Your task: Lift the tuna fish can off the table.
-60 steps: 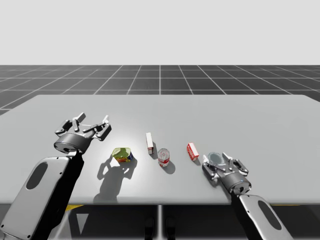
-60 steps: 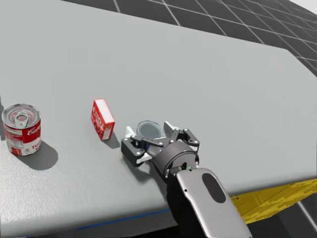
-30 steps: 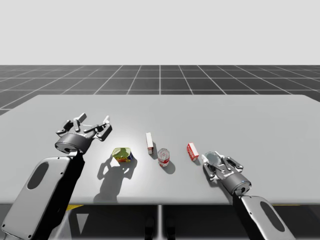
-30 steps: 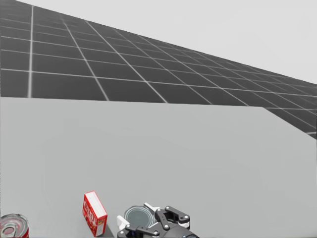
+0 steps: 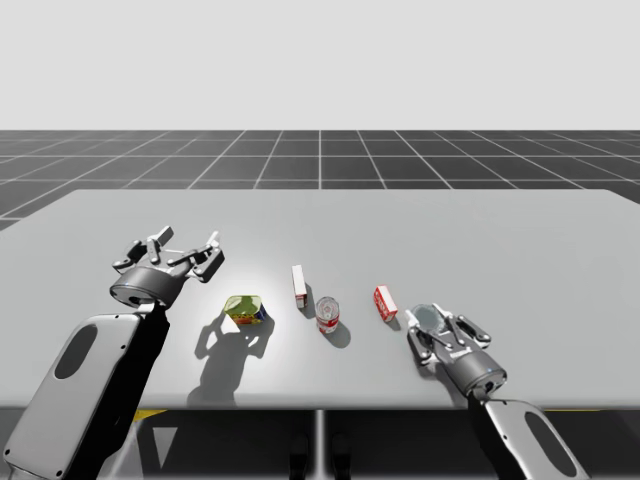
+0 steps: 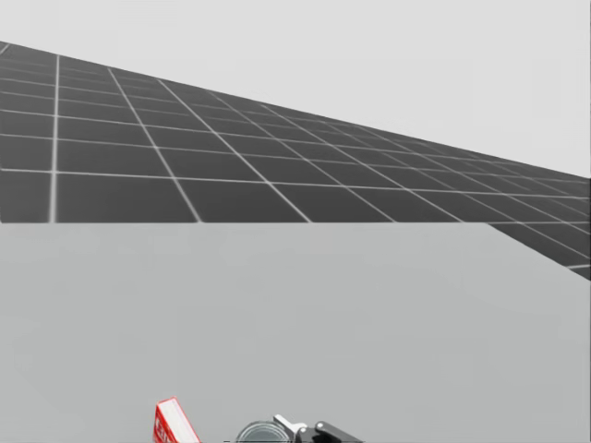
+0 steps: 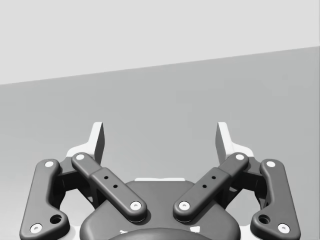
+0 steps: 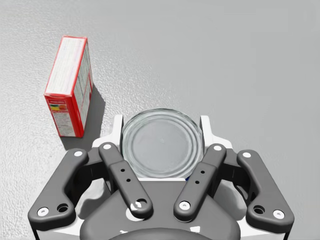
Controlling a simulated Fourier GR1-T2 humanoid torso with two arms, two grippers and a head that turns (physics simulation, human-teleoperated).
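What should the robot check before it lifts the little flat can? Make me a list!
1. Flat round silver-topped can sits between the right tool's fingers: ok.
2. Both fingers touch the can's sides: ok, going by the right wrist view.
3. Red and white box stands apart from the tool: ok, it is beside it with a gap.
4. Left tool is open, holds nothing and is far from the can: ok.
5. Head camera looks at the can: not ok, the can is at the very bottom edge of the head view.
6. Can's bottom is free of the grey table: cannot tell.
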